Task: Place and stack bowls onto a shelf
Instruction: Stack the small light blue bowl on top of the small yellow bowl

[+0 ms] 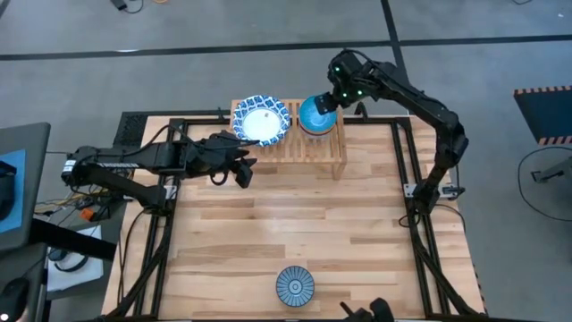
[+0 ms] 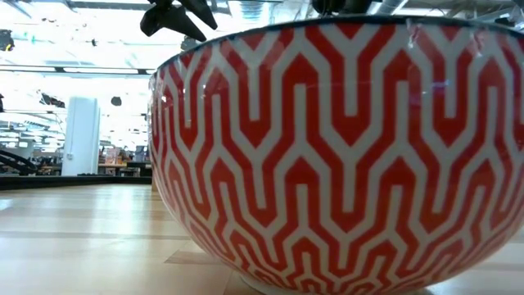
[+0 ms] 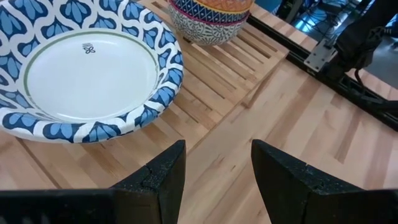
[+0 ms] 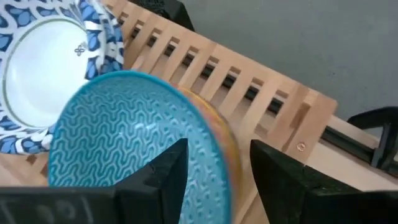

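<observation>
The shelf sits at the far edge of the table, and everything here reads off it. On its slats lies the wide blue-and-white bowl, white centre up, at the shelf's left end and overhanging the far edge. Just beside it, toward the shelf's right half, stands the plain blue bowl, its inside ribbed with wavy lines and its outer wall showing orange and patterned bands in the wrist views. The two rims are very close; whether they touch is hard to tell.

The right gripper hangs directly over the blue bowl's far rim, its fingers parted with a clear gap and nothing between them; they straddle the bowl's edge without closing on it. The right end of the shelf beyond that bowl is bare slats.

The left gripper hovers off the shelf's front left corner, just in front of the wide bowl, fingers spread and empty over the planks.

Well away from the shelf, near the table's front edge, a blue radial-striped bowl stands alone, with a broad stretch of open planks between it and the shelf. In the low view its red-and-white zigzag wall fills nearly everything, blocking the shelf.
</observation>
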`<state>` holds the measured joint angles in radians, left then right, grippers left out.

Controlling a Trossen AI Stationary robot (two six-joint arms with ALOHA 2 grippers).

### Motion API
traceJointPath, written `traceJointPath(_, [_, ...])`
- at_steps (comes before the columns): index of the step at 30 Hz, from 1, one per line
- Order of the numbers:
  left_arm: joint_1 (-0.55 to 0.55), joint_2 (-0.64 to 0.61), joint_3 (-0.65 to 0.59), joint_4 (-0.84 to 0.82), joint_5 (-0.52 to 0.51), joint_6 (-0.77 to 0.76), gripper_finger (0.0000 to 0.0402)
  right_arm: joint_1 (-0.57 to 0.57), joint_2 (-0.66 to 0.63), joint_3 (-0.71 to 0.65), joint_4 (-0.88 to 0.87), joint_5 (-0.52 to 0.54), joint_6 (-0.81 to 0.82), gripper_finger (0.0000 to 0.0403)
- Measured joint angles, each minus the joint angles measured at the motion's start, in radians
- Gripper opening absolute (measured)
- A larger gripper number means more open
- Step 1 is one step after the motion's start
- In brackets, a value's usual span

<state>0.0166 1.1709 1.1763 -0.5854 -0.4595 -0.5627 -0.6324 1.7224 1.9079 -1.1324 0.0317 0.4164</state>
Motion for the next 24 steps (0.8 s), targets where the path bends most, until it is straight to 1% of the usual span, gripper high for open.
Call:
traceJointPath(7, [-0.025,0.000,0.000,0.000,0.001,-0.020,0.0167,0.003,-0.007,0.000,0.027,0.051,-0.028,0.0188])
traceJointPath(14, [-0.062,0.000,0.000,-0.003,-0.031,-0.045,0.0167,-0.020,-0.069,0.000,0.030,0.052,-0.033,0.0191])
traceJointPath(20, [-0.080,0.000,0.000,-0.008,-0.054,-0.063,0.0167,-0.033,-0.083,-0.002,-0.041,0.057,-0.040,0.0184])
traceJointPath(24, [-0.083,0.000,0.000,-0.008,-0.069,-0.072,0.0167,-0.038,-0.081,-0.041,-0.046,0.060,-0.047,0.0179])
